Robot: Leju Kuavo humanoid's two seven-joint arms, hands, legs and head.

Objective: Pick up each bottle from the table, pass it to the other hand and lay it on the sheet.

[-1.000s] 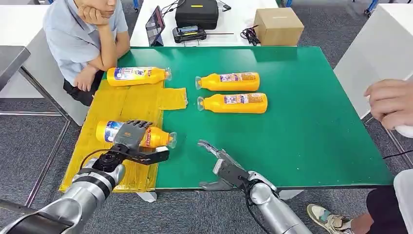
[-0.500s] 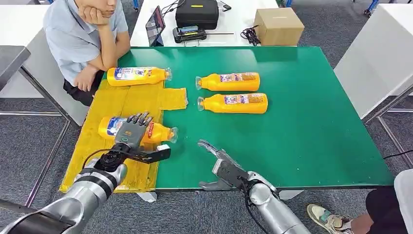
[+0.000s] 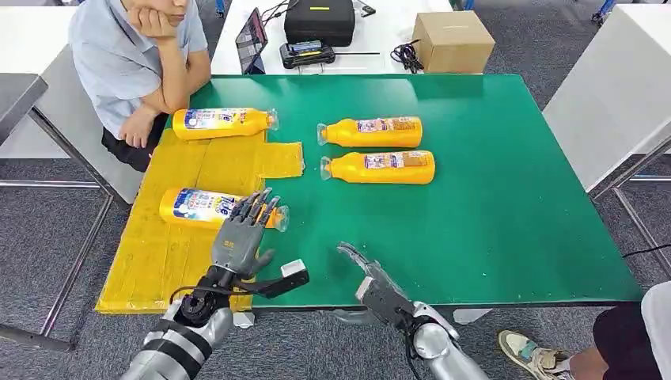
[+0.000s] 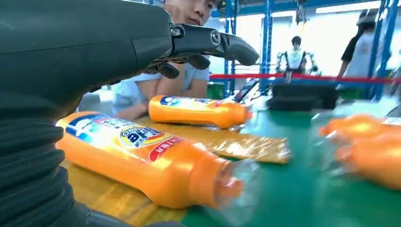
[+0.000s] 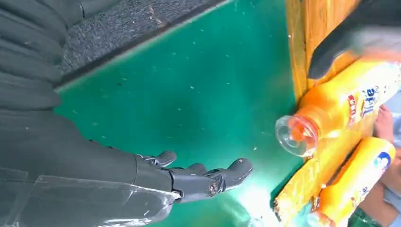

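Note:
Two orange bottles lie on the yellow sheet (image 3: 170, 261): one at its far end (image 3: 224, 123), one nearer (image 3: 207, 207) (image 4: 151, 158) (image 5: 338, 106). Two more bottles lie on the green table, a far one (image 3: 372, 132) and a near one (image 3: 382, 167). My left hand (image 3: 241, 236) is open, fingers spread, lifted just in front of the near sheet bottle and off it. My right hand (image 3: 372, 281) (image 5: 198, 182) is open over the table's front edge, holding nothing.
A person (image 3: 130, 55) sits at the table's far left corner, forearm beside the far sheet bottle. A white table behind holds a cardboard box (image 3: 453, 41), a black case (image 3: 320, 21) and a tablet (image 3: 252, 41). A shoe (image 3: 532, 356) shows at front right.
My left hand has let go of the near sheet bottle and drawn back toward me and to the right. The right hand shifted slightly back. A person's hand at the right edge left the view.

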